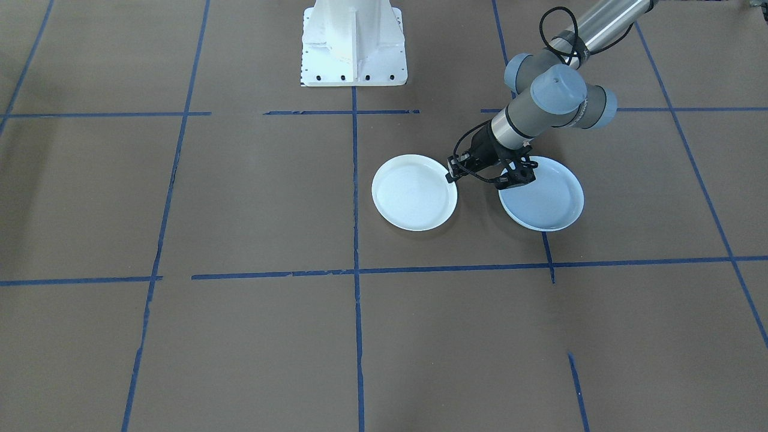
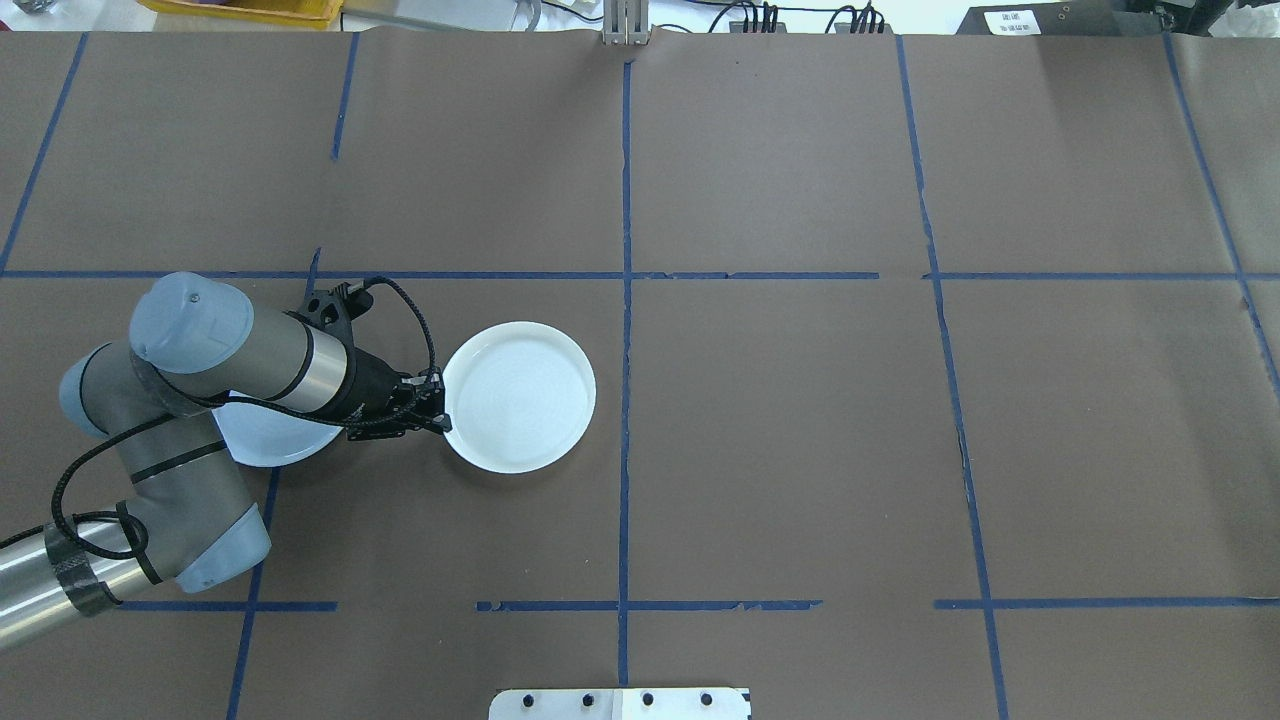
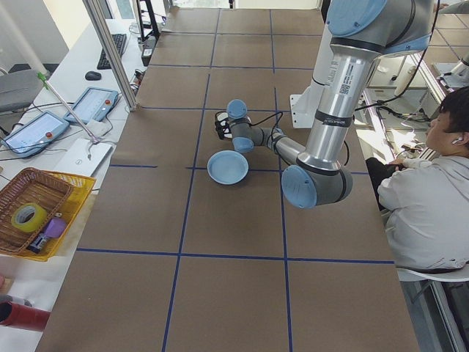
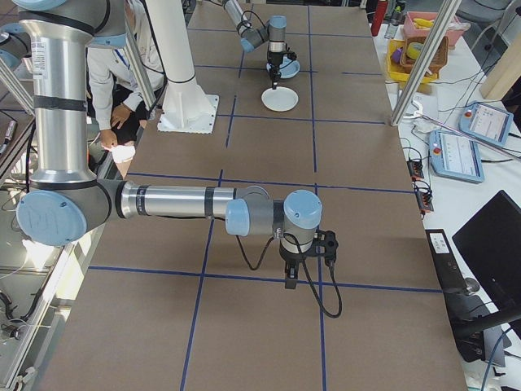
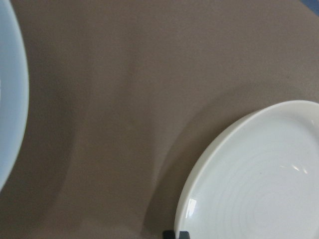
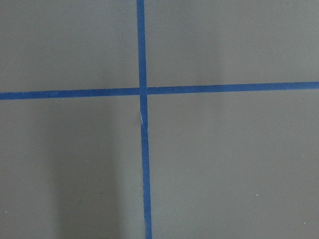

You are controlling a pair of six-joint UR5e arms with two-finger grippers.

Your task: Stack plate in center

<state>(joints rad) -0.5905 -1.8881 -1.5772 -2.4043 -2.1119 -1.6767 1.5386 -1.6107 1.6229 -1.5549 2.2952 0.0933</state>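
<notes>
Left gripper (image 2: 437,407) sits at the near rim of the white ringed plate (image 2: 520,397), fingers pinched on that rim so far as we can judge from the overhead view; the left wrist view shows only two dark fingertips (image 5: 177,234) at the plate edge, faint concentric rings visible on the plate face. We note the pale blue-grey plate (image 1: 543,195) lying flat on the brown table (image 1: 240,336) just beside the white plate, the two apart with a strip of table between them; the left arm's wrist overhangs the blue-grey plate's edge. Both plates lie to the robot's left of the middle blue tape line (image 2: 625,400). Right gripper (image 4: 305,269) appears only in the exterior right view, hanging above a tape crossing (image 6: 142,91) well apart from the plates; we cannot tell how far its jaws are spread.
</notes>
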